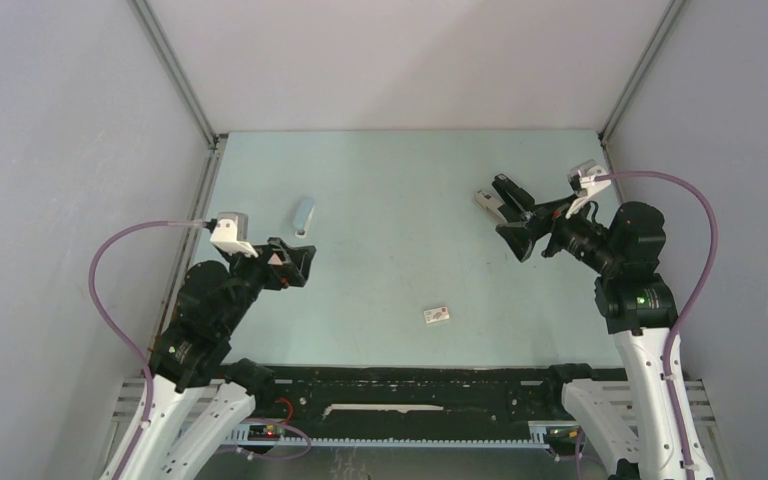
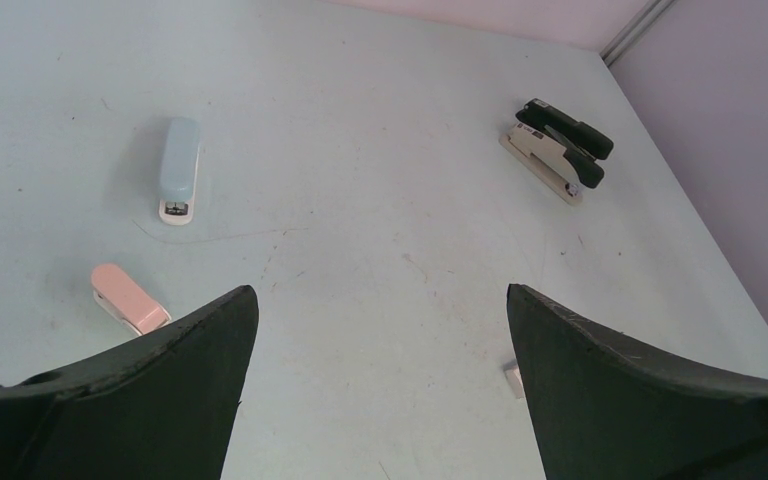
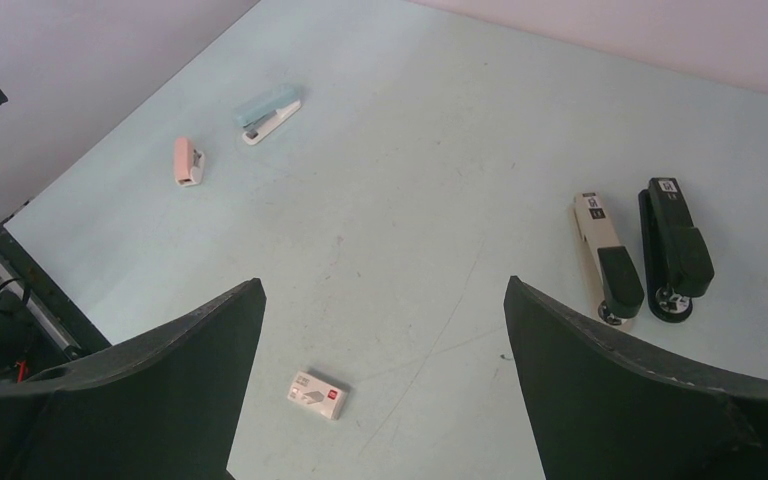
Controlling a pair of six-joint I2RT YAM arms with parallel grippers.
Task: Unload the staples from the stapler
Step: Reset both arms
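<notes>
Pale green tabletop [image 1: 390, 180] between grey walls [image 1: 60, 150] fills the overhead view, with a blue stapler [image 1: 303, 214] left of centre and a small staple box [image 1: 437, 314] low centre. Left wrist view: left gripper [image 2: 380, 295] spread wide and empty, pink stapler [image 2: 128, 298] at lower left. Right wrist view: right gripper [image 3: 380, 285] likewise agape, beige stapler [image 3: 605, 255] and black stapler [image 3: 674, 248] side by side at right. The staples themselves cannot be seen.
</notes>
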